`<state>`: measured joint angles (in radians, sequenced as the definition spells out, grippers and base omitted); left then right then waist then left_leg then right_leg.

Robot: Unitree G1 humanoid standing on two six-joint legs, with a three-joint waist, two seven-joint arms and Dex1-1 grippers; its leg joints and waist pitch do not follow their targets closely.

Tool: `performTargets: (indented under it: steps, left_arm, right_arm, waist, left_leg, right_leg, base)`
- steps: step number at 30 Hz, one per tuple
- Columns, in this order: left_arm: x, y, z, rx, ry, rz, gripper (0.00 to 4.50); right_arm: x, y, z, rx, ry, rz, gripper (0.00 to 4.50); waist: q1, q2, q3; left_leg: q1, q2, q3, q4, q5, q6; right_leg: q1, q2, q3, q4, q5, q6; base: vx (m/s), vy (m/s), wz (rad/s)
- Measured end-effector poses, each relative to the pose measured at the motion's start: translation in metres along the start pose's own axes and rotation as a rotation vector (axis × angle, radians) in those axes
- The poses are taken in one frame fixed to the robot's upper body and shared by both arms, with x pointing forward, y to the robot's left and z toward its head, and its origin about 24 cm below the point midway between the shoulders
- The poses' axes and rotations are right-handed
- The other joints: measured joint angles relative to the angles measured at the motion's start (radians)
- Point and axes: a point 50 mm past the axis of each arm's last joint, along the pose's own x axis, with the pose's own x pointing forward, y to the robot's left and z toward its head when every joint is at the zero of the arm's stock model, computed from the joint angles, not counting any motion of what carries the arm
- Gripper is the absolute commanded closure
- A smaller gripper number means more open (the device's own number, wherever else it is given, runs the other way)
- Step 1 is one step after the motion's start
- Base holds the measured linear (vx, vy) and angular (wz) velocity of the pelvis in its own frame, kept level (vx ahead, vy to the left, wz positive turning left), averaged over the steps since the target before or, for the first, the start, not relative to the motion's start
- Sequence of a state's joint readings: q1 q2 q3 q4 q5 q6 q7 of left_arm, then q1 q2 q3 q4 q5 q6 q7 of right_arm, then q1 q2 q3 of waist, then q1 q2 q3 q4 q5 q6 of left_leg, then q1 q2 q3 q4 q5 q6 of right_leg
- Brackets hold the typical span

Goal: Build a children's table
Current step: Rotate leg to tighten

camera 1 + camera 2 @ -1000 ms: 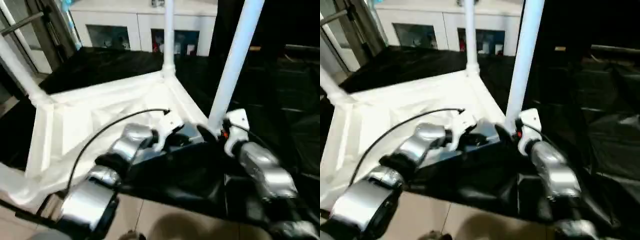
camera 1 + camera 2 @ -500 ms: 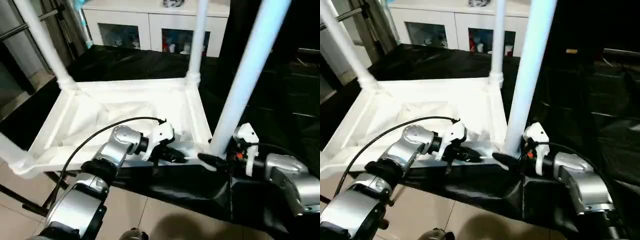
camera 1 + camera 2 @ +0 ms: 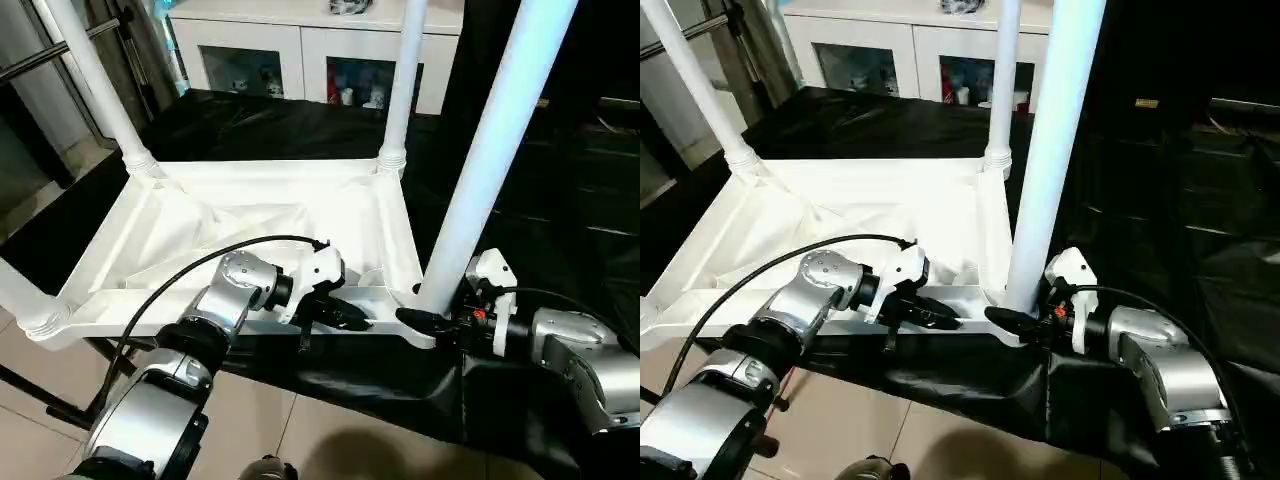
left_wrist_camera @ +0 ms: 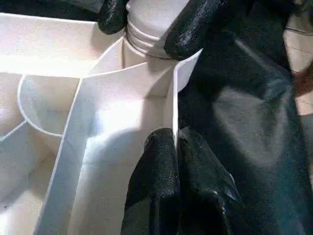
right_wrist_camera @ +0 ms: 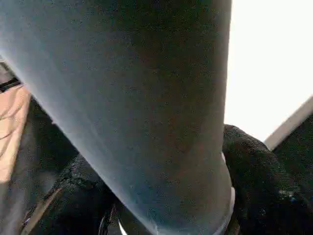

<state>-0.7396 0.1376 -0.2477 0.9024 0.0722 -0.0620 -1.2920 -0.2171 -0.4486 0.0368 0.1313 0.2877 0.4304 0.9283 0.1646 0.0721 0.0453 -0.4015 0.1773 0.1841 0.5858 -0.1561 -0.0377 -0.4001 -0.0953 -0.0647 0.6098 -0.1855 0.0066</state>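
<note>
Your table top (image 3: 250, 215) lies upside down, ribbed underside up, on the black-covered bench (image 3: 300, 125), its four legs standing up from the corner sockets. Your left tool (image 3: 345, 315) is pinched shut on the near rim wall of the top, just left of the near-right corner; its fingertips (image 4: 161, 166) show one on either side of the thin wall. Your right tool (image 3: 425, 318) sits around the base of the near-right leg (image 3: 490, 150), one finger (image 5: 259, 181) on each side, touching it at the socket. A white glass-door cabinet (image 3: 300, 60) stands beyond the far edge.
</note>
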Motion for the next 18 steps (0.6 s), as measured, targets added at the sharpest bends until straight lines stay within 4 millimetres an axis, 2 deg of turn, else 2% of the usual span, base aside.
performTargets:
  steps: [4, 6, 8, 10, 12, 17, 18]
  left_arm:
    - [0.004, 0.006, 0.001, -0.027, -0.006, 0.093, 4.50]
    - [0.007, 0.010, 0.002, -0.051, -0.015, 0.160, 4.50]
    - [0.018, 0.018, 0.010, -0.085, -0.011, 0.267, 4.50]
    - [0.029, 0.019, 0.015, -0.098, -0.016, 0.316, 4.50]
    - [0.037, 0.019, 0.019, -0.106, -0.021, 0.343, 4.50]
    - [0.037, 0.020, 0.019, -0.112, -0.028, 0.352, 4.50]
    - [0.037, 0.020, 0.019, -0.112, -0.028, 0.351, 4.50]
  right_arm:
    - [0.012, -0.006, 0.002, 0.024, -0.043, -0.130, 1.82]
    - [0.022, -0.012, 0.004, 0.049, -0.069, -0.239, 1.82]
    - [0.042, -0.021, 0.012, 0.111, -0.119, -0.429, 1.83]
    - [0.048, -0.028, 0.015, 0.137, -0.135, -0.541, 1.83]
    - [0.052, -0.031, 0.018, 0.128, -0.135, -0.607, 1.83]
    - [0.054, -0.031, 0.018, 0.117, -0.150, -0.618, 1.83]
    - [0.054, -0.031, 0.018, 0.118, -0.153, -0.617, 1.27]
  waist:
    - [-0.009, 0.000, -0.001]
    - [-0.021, 0.000, -0.001]
    - [-0.038, 0.000, -0.001]
    - [-0.050, 0.001, -0.001]
    - [-0.054, 0.003, -0.003]
    - [-0.052, 0.007, -0.006]
    - [-0.052, 0.007, -0.006]
  left_leg:
    - [0.001, 0.000, 0.000, 0.000, 0.000, 0.000]
    - [0.002, -0.001, 0.000, 0.000, 0.000, 0.000]
    - [0.001, -0.001, 0.000, 0.001, 0.000, 0.000]
    - [0.001, -0.002, 0.000, 0.000, 0.000, 0.000]
    - [0.001, -0.003, 0.000, 0.000, 0.000, 0.000]
    - [0.001, -0.002, -0.001, -0.004, 0.000, 0.000]
    - [0.001, -0.002, -0.001, -0.003, 0.000, 0.000]
  right_leg:
    - [0.001, 0.000, 0.000, 0.000, 0.000, 0.001]
    - [0.001, 0.000, 0.000, 0.000, -0.001, 0.002]
    - [0.000, 0.000, 0.000, 0.000, -0.001, 0.002]
    - [0.000, -0.001, 0.001, -0.001, -0.001, 0.002]
    - [0.001, -0.001, 0.002, -0.001, 0.000, 0.000]
    - [0.001, 0.000, 0.000, -0.001, 0.000, 0.001]
    - [0.001, 0.000, 0.000, -0.001, 0.000, 0.001]
  base:
    - [0.000, 0.000, 0.00]
    - [0.000, 0.000, 0.00]
    - [0.000, 0.000, 0.00]
    - [0.000, 0.000, 0.00]
    - [0.000, 0.000, 0.00]
    - [0.000, 0.000, 0.00]
    - [0.000, 0.000, 0.00]
